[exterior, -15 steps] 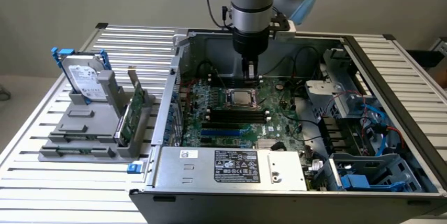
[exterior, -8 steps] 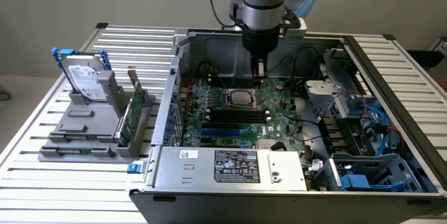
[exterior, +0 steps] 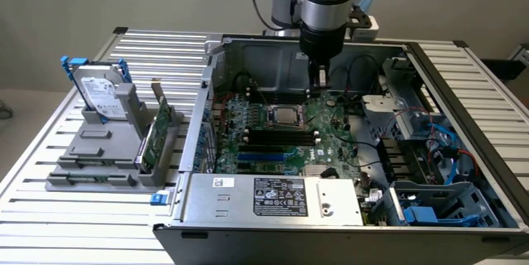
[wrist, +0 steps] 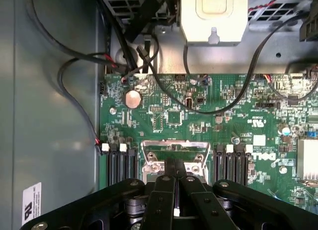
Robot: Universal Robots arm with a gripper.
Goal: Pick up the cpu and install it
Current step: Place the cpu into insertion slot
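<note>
Closest to the wrist camera are the black fingers [wrist: 161,200] of the gripper [wrist: 175,165]. They are pressed flat against each other with no gap, and I see nothing held between them. They hang low inside the open computer case [exterior: 264,60], above the green motherboard [wrist: 198,115] and near the socket frame [wrist: 174,145]. In the exterior view the cpu [exterior: 285,115] seems to lie already in that socket, as a small silvery square, flat and level, apart from the gripper tips. So I judge that the picking and the placing are done. What I cannot tell is whether the chip is fully seated and whether the metal frame is locked over it; that part may be left.
</note>
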